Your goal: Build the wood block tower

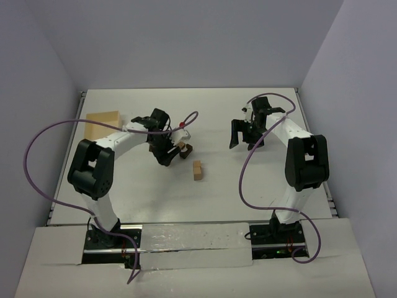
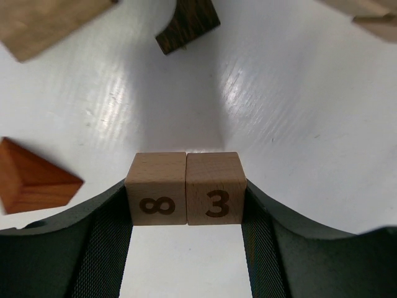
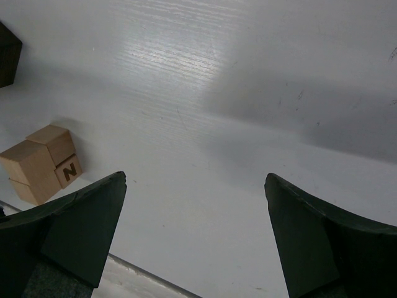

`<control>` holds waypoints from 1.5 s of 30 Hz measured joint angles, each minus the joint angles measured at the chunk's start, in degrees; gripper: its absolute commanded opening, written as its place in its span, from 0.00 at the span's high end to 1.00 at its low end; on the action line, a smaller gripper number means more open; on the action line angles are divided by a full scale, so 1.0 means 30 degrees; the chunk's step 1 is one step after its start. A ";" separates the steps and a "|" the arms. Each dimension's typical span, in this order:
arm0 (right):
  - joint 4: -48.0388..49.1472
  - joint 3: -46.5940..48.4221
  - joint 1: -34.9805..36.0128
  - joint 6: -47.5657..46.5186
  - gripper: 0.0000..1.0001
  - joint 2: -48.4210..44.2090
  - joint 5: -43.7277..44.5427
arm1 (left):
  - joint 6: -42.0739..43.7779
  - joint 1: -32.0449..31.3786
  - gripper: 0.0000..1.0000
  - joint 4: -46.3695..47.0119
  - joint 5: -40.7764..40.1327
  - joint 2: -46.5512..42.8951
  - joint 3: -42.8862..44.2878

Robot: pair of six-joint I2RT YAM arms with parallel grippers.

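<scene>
The cube pair (image 2: 162, 186), two pale blocks marked 8 and 3, sits side by side on the table (image 1: 248, 192) left of centre. The left gripper (image 2: 186, 194) is closed on it, with one finger pressed against each outer face. Just beyond the pair lie a dark brown block (image 2: 188, 22) and, to one side, an orange-brown block (image 2: 31, 179). A separate group of pale blocks (image 1: 198, 169), one marked N, stands near the table centre, apart from both arms. I cannot tell how many blocks it contains. The wooden tray (image 1: 102, 123) lies at the far left. I see the right gripper (image 3: 195, 180) spread wide over bare table at the right, holding nothing.
</scene>
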 measured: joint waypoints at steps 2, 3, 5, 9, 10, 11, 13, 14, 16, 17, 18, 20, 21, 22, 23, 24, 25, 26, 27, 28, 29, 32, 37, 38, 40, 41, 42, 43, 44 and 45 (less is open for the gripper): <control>0.0000 0.0000 0.0000 0.0000 0.00 0.0000 0.0000 | 0.0106 -0.0021 0.65 -0.0643 0.0340 -0.0295 0.0887; 0.0000 0.0000 0.0000 0.0000 0.00 0.0000 0.0000 | 0.0193 -0.0070 0.66 -0.0934 0.0497 -0.0520 0.1321; 0.0000 0.0000 0.0000 0.0000 0.00 0.0000 -0.0004 | 0.0343 -0.0305 0.66 -0.1373 0.0753 -0.1198 0.1982; 0.0000 0.0000 0.0000 0.0007 0.00 0.0000 -0.0007 | 0.0627 -0.1433 0.68 -0.2162 0.1020 -0.2502 0.2738; 0.0000 0.0000 0.0000 0.0007 0.00 0.0000 -0.0007 | 0.0669 -0.1823 0.68 -0.2303 0.1063 -0.2643 0.2888; 0.0000 0.0000 0.0000 0.0007 0.00 0.0000 -0.0007 | 0.0692 -0.2313 0.68 -0.2398 0.1102 -0.2744 0.3017; 0.0002 0.0000 0.0000 0.0007 0.00 0.0000 -0.0007 | 0.0704 -0.3173 0.69 -0.2477 0.1165 -0.2797 0.3114; 0.0006 0.0000 0.0000 0.0006 0.00 0.0000 -0.0007 | 0.0706 -0.3554 0.69 -0.2519 0.1208 -0.2796 0.3114; 0.0000 0.0000 0.0000 0.0000 0.00 0.0000 -0.0007 | 0.0753 -0.4187 0.70 -0.2714 0.1305 -0.2776 0.3114; 0.0000 0.0000 0.0000 0.0000 0.00 0.0000 0.0001 | 0.0812 -0.4376 0.70 -0.2776 0.1377 -0.2768 0.3114; 0.0000 0.0000 0.0000 0.0000 0.00 0.0000 0.0009 | 0.0878 -0.4547 0.70 -0.2835 0.1451 -0.2753 0.3114; 0.0000 0.0000 0.0000 0.0000 0.00 0.0000 0.0051 | 0.1061 -0.4746 0.71 -0.2921 0.1564 -0.2672 0.3125; 0.0000 0.0000 0.0000 0.0000 0.00 0.0000 0.0082 | 0.1124 -0.4791 0.71 -0.2976 0.1600 -0.2600 0.3143; 0.0004 0.0000 0.0000 0.0004 0.00 0.0000 0.0122 | 0.1185 -0.4835 0.71 -0.3019 0.1619 -0.2486 0.3154; 0.0003 0.0000 0.0000 0.0016 0.00 0.0000 0.0151 | 0.1228 -0.4865 0.70 -0.3113 0.1638 -0.2336 0.3220; 0.0000 0.0000 0.0000 0.0026 0.00 -0.0004 0.0196 | 0.1260 -0.4890 0.70 -0.3196 0.1659 -0.2149 0.3335; -0.0004 0.0000 0.0000 0.0053 0.00 -0.0015 0.0277 | 0.1296 -0.4927 0.71 -0.3243 0.1665 -0.1916 0.3497; -0.0011 0.0002 0.0000 0.0077 0.00 -0.0032 0.0380 | 0.1332 -0.4975 0.71 -0.3270 0.1665 -0.1692 0.3665; -0.0019 0.0006 0.0000 0.0084 0.00 -0.0051 0.0493 | 0.1362 -0.5027 0.70 -0.3278 0.1665 -0.1489 0.3811; -0.0029 0.0012 0.0000 0.0096 0.00 -0.0063 0.0632 | 0.1388 -0.5091 0.70 -0.3287 0.1665 -0.1308 0.3931; -0.0040 0.0019 0.0000 0.0111 0.00 -0.0070 0.0791 | 0.1411 -0.5163 0.70 -0.3299 0.1665 -0.1142 0.4033; -0.0066 0.0022 -0.0013 0.0146 0.00 -0.0080 0.1273 | 0.1510 -0.5375 0.70 -0.3407 0.1655 -0.0675 0.4389; -0.0066 0.0022 -0.0182 0.0150 0.00 -0.0087 0.1864 | 0.1626 -0.5774 0.68 -0.3495 0.1534 -0.0063 0.4915; -0.0069 0.0022 -0.0233 0.0149 0.00 -0.0087 0.1992 | 0.1630 -0.5856 0.68 -0.3512 0.1487 0.0003 0.4931; -0.0091 0.0024 -0.0328 0.0162 0.00 -0.0087 0.2217 | 0.1628 -0.5980 0.68 -0.3623 0.1406 0.0157 0.5003; -0.0120 0.0031 -0.0369 0.0168 0.00 -0.0087 0.2307 | 0.1622 -0.6015 0.68 -0.3663 0.1352 0.0229 0.5049; -0.0155 0.0052 -0.0409 0.0178 0.00 -0.0087 0.2416 | 0.1622 -0.6051 0.67 -0.3706 0.1285 0.0325 0.5098; -0.0178 0.0070 -0.0425 0.0205 0.00 -0.0087 0.2525 | 0.1621 -0.6085 0.67 -0.3801 0.1200 0.0439 0.5198; -0.0218 0.0118 -0.0456 0.0214 0.00 -0.0087 0.2578 | 0.1608 -0.6098 0.67 -0.3836 0.1125 0.0550 0.5296; -0.0247 0.0165 -0.0490 0.0222 0.00 -0.0087 0.2618 | 0.1597 -0.6109 0.67 -0.3863 0.1063 0.0654 0.5382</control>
